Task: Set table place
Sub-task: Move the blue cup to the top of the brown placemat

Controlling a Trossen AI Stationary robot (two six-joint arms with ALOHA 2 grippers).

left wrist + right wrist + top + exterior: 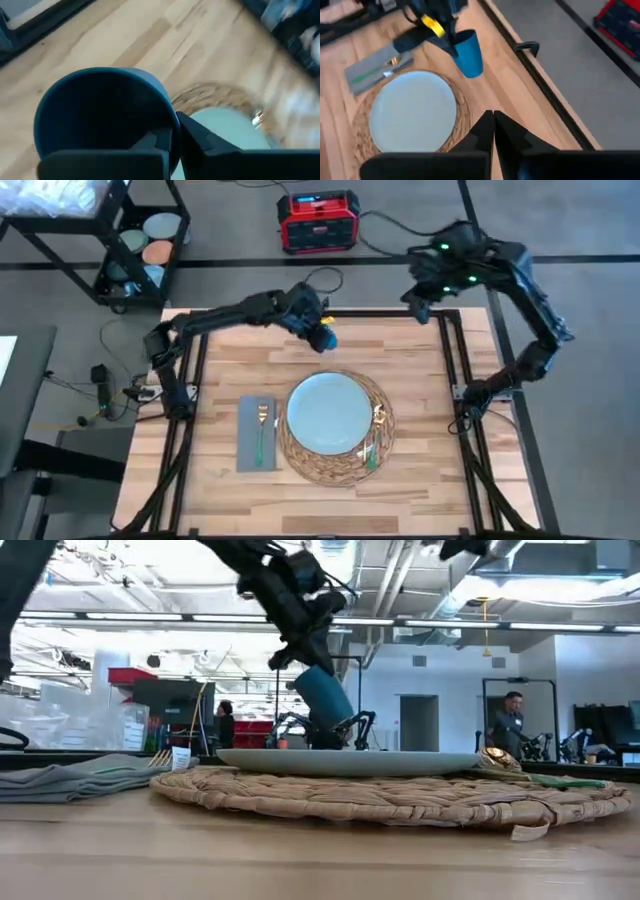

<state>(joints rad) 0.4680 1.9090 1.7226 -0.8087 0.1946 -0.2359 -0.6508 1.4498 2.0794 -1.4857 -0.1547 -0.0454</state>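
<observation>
The left end effector (318, 330) grips the dark blue cup (325, 338) by its rim, tilted above the bench (420, 470) near its far edge, beyond the plate (330, 415). Next, I judge: level and lower it. The right end effector (493, 122), fingers together, waits.

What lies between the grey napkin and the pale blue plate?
In the high view, only the rim of the woven mat lies between the napkin and the plate.

You're looking at two matte black jointed arms; the right arm (520, 290) is showing small green lights near its wrist, and the left arm (240, 315) is wearing a yellow tag.
</observation>
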